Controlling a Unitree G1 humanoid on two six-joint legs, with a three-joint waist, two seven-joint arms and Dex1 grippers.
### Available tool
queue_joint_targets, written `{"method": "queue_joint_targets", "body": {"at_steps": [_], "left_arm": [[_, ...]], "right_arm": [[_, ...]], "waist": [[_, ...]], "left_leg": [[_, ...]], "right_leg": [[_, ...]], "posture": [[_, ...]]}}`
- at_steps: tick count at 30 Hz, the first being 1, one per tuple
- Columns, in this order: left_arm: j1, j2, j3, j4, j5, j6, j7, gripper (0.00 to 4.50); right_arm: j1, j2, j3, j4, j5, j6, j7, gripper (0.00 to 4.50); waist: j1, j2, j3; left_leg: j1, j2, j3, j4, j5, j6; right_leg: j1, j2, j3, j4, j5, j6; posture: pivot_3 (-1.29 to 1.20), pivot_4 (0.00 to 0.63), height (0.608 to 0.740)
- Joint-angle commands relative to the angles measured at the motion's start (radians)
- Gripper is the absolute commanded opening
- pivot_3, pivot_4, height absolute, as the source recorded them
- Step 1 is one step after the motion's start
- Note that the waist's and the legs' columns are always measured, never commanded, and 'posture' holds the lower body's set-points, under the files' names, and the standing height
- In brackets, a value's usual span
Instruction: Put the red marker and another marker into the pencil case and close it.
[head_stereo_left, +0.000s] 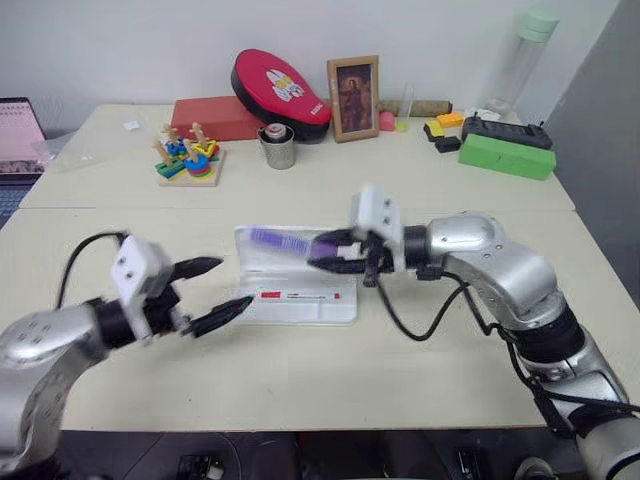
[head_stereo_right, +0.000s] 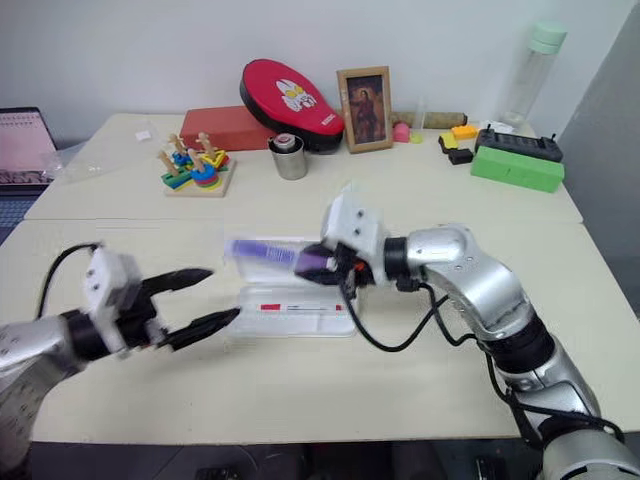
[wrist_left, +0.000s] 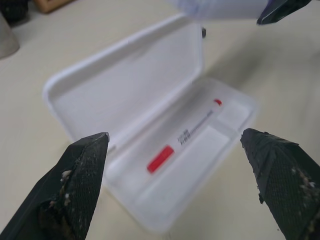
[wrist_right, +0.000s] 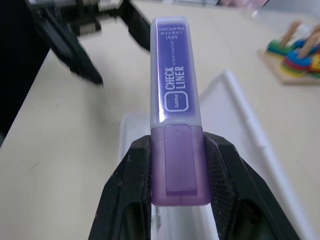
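both arms reached over the table (head_stereo_left: 420, 370) in the head view. left gripper (head_stereo_left: 212, 290) hung with fingers spread wide beside the open pencil case (head_stereo_left: 295, 275), where the red marker (head_stereo_left: 297, 296) lay in the tray. left wrist view: same marker in the tray. right wrist view: right gripper (wrist_right: 177, 165) clamped the purple marker (wrist_right: 175, 95) above the case.

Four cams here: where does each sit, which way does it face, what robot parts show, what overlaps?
Head stereo pair: forward and down over the table; both arms, left gripper, right gripper.
Left wrist: along its open fingers into the open pencil case, red marker inside.
Right wrist: along fingers clamping the purple marker.
Shared: the case and the purple marker.
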Motion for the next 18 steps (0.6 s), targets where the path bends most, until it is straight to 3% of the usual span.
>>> {"method": "queue_joint_targets", "body": {"at_steps": [1, 9, 18], "left_arm": [[0.100, -0.019, 0.134, -0.103, -0.076, 0.012, 0.004, 4.50], [0.227, -0.056, 0.199, -0.192, -0.135, 0.022, 0.067, 4.50], [0.257, -0.047, 0.181, -0.216, -0.141, 0.011, 0.122, 4.50]], "right_arm": [[-0.042, 0.052, 0.097, 0.076, -0.087, -0.025, 0.003, 1.10], [-0.041, 0.176, 0.244, 0.265, -0.220, -0.089, 0.007, 1.10], [-0.025, 0.226, 0.250, 0.324, -0.282, -0.103, 0.019, 1.10]], "waist": [[0.000, 0.000, 0.000], [0.008, -0.002, -0.001], [0.008, -0.002, -0.001]], "left_leg": [[0.000, 0.000, 0.000, 0.000, 0.000, 0.000], [0.000, 0.000, 0.001, -0.001, 0.000, 0.000], [0.000, 0.000, 0.001, -0.001, 0.000, 0.000]], "right_leg": [[0.000, 0.000, 0.000, 0.000, -0.002, 0.000], [-0.001, 0.000, 0.000, 0.000, 0.001, -0.001], [-0.001, 0.000, 0.000, 0.000, 0.001, -0.001]], "posture": [[0.00, 0.150, 0.740], [0.00, 0.150, 0.740], [0.00, 0.150, 0.740]]}}
